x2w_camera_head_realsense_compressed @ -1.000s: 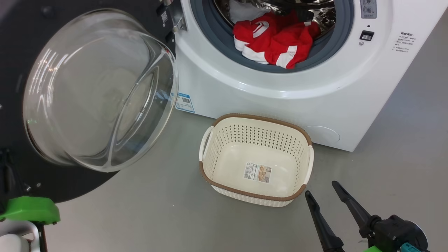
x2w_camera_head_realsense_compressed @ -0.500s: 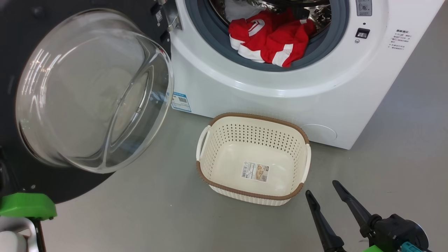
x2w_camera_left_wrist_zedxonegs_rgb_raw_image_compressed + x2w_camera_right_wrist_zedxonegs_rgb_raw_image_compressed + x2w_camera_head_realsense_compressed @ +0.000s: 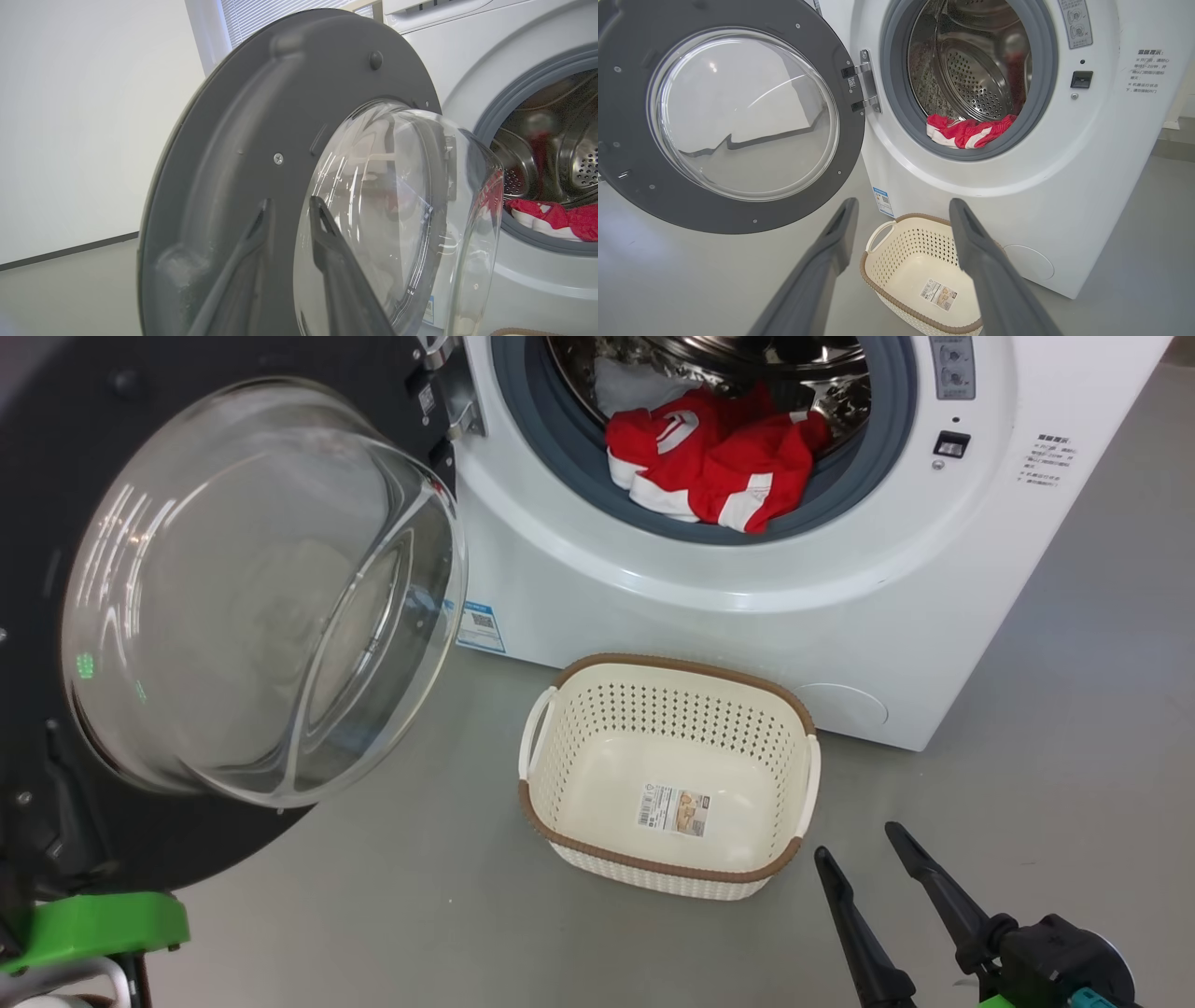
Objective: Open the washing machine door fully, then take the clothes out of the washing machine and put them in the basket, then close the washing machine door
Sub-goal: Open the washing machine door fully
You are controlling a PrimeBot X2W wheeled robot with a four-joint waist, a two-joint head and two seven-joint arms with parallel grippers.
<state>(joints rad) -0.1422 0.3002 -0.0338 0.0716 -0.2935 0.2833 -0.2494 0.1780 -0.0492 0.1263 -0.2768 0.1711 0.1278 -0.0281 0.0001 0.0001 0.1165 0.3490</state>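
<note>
Left gripper (image 3: 290, 201) parting, door (image 3: 261, 116) seemingly just beyond its jaws

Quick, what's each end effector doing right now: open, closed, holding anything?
Left end effector: slightly open, gripping nothing, fingers in front of the door.
Right end effector: wide open, empty.

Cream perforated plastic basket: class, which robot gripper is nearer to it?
Right. The right gripper hovers just off the basket's near right corner; the left gripper is farther off, at the open black-rimmed round glass door.
</note>
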